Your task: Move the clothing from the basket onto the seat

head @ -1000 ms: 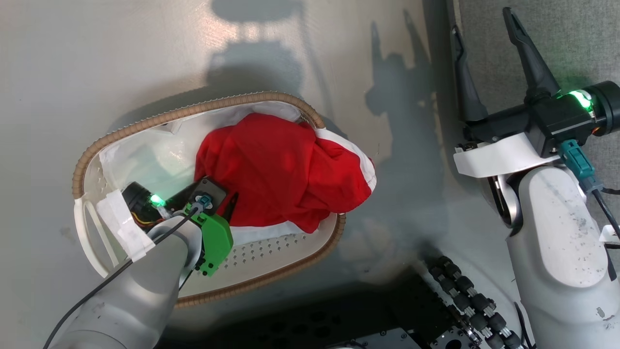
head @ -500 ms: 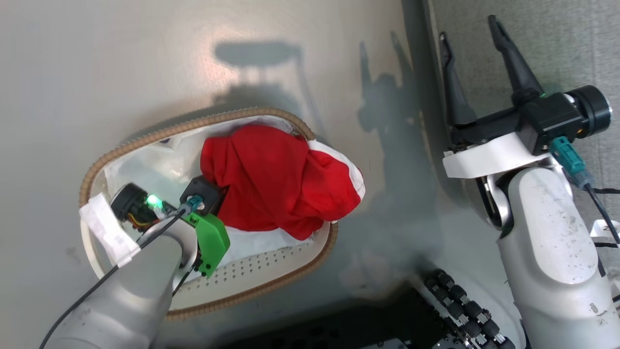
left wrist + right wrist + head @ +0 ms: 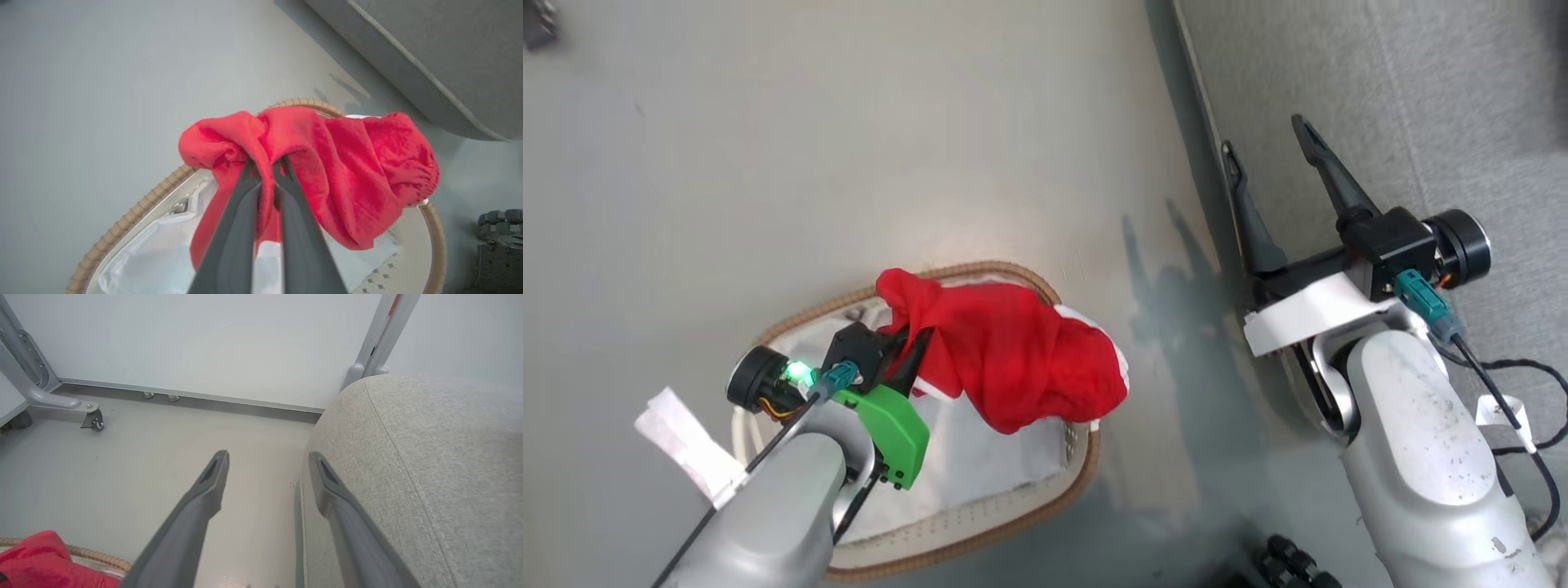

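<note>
A red garment with white edging (image 3: 1013,359) hangs bunched above the oval white basket (image 3: 980,523), which stands on the floor with its tan braided rim and white liner showing. My left gripper (image 3: 915,339) is shut on a fold of that garment (image 3: 310,163), its fingers (image 3: 245,196) pinching the cloth. The garment's lower part still drapes over the basket's right rim. My right gripper (image 3: 1266,139) is open and holds nothing, level with the edge of the grey couch seat (image 3: 1405,122). The seat (image 3: 429,457) fills the right side of the right wrist view beside the right gripper (image 3: 267,455).
Pale grey floor (image 3: 849,139) surrounds the basket. In the right wrist view a wall and a grey metal frame leg on a caster (image 3: 92,418) stand at the far left. A black cable (image 3: 1515,376) trails by my right forearm. The robot's wheeled base (image 3: 496,224) sits beside the basket.
My left gripper has lifted the red garment up out of the basket, bunching it. The head camera has shifted, showing more of the couch and floor.
</note>
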`<state>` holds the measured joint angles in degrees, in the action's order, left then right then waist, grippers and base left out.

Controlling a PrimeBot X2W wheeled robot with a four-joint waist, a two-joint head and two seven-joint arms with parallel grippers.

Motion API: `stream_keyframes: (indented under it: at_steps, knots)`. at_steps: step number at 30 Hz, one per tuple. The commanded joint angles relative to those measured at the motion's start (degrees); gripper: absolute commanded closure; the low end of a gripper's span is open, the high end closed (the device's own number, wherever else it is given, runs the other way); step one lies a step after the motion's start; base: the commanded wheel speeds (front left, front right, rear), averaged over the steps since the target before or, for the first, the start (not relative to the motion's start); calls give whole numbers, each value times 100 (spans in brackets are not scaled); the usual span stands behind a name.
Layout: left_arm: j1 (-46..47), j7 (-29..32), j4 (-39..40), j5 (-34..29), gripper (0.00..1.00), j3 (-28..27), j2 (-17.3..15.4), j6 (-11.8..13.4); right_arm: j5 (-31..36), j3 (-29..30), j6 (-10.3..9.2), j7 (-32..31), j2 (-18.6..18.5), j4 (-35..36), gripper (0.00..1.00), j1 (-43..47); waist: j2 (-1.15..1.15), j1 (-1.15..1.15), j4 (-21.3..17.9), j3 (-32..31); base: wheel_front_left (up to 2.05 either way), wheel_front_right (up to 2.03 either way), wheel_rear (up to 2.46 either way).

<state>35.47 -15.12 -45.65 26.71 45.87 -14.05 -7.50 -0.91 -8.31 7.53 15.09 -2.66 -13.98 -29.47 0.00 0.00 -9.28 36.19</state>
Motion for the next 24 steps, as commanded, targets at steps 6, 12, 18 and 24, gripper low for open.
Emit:
stream_keyframes:
  at_steps: [6, 12, 18, 24]
  knots:
    - [-912, -3, 795, -334, 100, -712, 84, 3, -158, 83, -8, 11, -40, -203, 0, 563, 0, 0, 481, -1734, 0, 0, 0]
    - [-1512, -3, 1349, -537, 100, -1312, 276, 2, -178, 144, -8, 11, -35, -361, 0, 1011, 0, 0, 642, -2418, 0, 0, 0]
    - [-1826, -3, 1897, -696, 100, -1809, 431, 3, -409, 255, -8, 11, -29, -431, 0, 1362, 0, 0, 707, -2909, 0, 0, 0]
    - [-1956, -3, 2420, -899, 100, -2200, 570, 2, -415, 217, -8, 11, -33, -580, 0, 1683, 0, 0, 730, -3364, 0, 0, 0]
